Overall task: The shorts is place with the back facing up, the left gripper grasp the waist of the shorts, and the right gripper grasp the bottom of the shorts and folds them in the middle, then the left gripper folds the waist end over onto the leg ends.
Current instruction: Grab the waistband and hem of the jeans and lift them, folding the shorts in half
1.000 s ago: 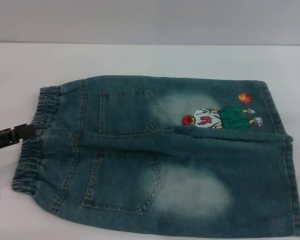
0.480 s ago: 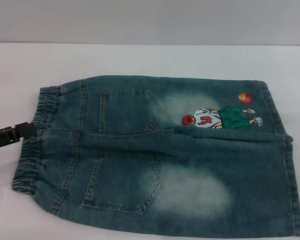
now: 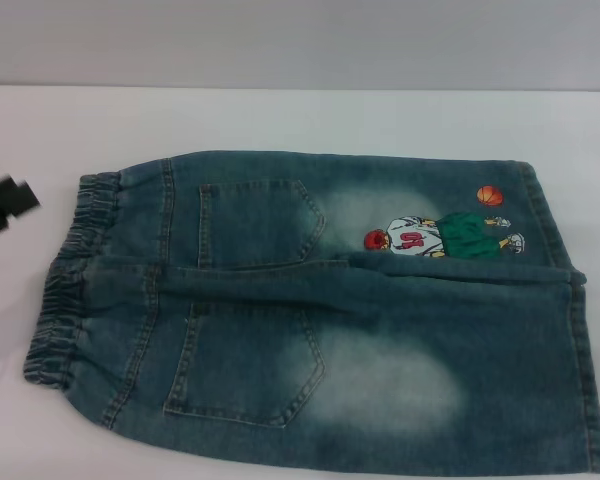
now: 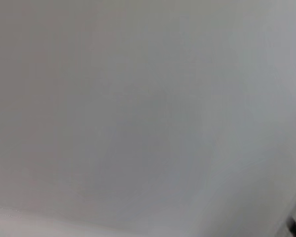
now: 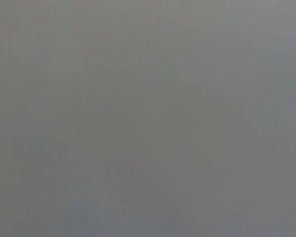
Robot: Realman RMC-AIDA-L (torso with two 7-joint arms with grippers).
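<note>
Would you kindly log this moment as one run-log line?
shorts: flat, back up, unfolded | waist: not held | left hand: over the table, at the picture's left edge, clear of waist | right hand: out of view

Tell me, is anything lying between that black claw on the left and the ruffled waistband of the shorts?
Nothing visible. Only bare white table separates the left gripper from the waist of the shorts; nothing lies on the denim either.

Lab-like test bench, plain white table (image 3: 310, 115), bare grey wall (image 3: 300, 40)
</note>
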